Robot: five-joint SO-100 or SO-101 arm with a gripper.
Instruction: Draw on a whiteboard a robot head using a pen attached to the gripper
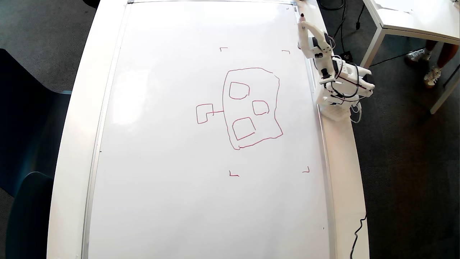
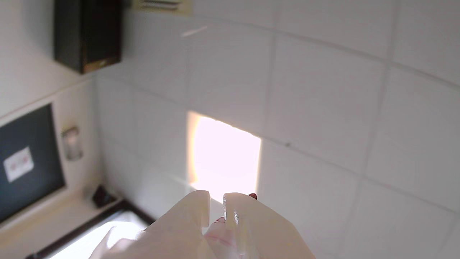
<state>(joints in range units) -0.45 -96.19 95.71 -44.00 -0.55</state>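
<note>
Since the robot head (image 1: 251,108) looks complete in red on the right half of the whiteboard (image 1: 161,180), the gripper (image 1: 302,22) points clear off its far right edge, jaws narrowly clamping the pen (image 1: 302,16), above the worktop (image 1: 345,162).

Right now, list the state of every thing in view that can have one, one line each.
whiteboard: lying flat on the table, drawn on in red.
robot head: outline closed, three squares inside, a small square on a stalk at its left in the overhead view.
pen: lifted off the board, by the board's right edge.
gripper: fingers nearly together, pointing at the ceiling.
</note>
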